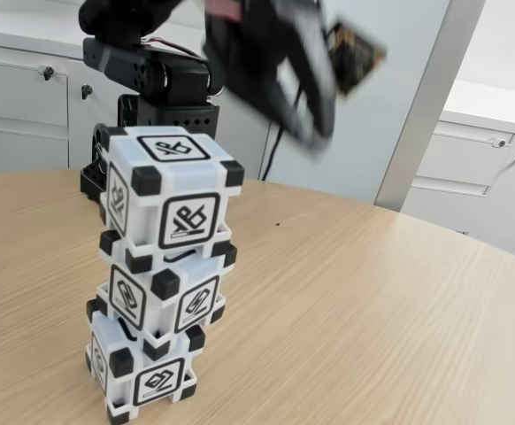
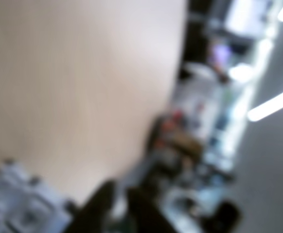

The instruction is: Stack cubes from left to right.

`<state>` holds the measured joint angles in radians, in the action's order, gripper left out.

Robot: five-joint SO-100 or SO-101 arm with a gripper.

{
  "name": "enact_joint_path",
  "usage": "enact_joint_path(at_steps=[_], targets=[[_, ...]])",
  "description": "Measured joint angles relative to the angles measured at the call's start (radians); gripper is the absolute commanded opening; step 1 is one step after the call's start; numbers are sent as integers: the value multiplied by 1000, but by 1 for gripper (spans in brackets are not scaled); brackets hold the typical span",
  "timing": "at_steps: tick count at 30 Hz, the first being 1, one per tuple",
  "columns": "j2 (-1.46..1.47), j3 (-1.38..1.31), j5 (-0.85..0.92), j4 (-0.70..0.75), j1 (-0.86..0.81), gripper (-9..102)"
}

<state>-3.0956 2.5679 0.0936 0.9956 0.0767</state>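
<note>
Three cubes, all in one stack at about 7 o'clock in the fixed view, on the wooden table [image 1: 372,301]. Bottom cube [image 1: 138,367] sat on the tabletop, middle cube [image 1: 160,297] on top of it, top cube [image 1: 171,199] on that. Stack's long axis was vertical but not clean: each cube was twisted a bit about that axis relative to its neighbour, and the column leaned slightly toward 1 o'clock going up. Each cube presented a corner edge toward the camera, two symbol faces visible per cube, plus the top face of the top cube.

One arm, base [image 1: 165,106] just behind the stack at 11 o'clock. Gripper [image 1: 315,137] was up in the air at 12–1 o'clock, well clear of the cubes, motion-blurred; nothing visible between the fingers, but how far apart they were I could not tell.

Wrist view was heavily blurred: tabletop [image 2: 83,87], a pale cube-like shape [image 2: 20,208] at 7 o'clock, dark finger shapes at 6 o'clock.

Farthest back: white cabinets [image 1: 27,115] with two lock knobs at 9–10 o'clock, two more at 3 o'clock
</note>
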Motion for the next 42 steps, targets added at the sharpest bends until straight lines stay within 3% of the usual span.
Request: enact_joint_path(at_steps=[13,42], targets=[[0,238,-81,-25,2,1],[0,250,-97,-25,2,1]])
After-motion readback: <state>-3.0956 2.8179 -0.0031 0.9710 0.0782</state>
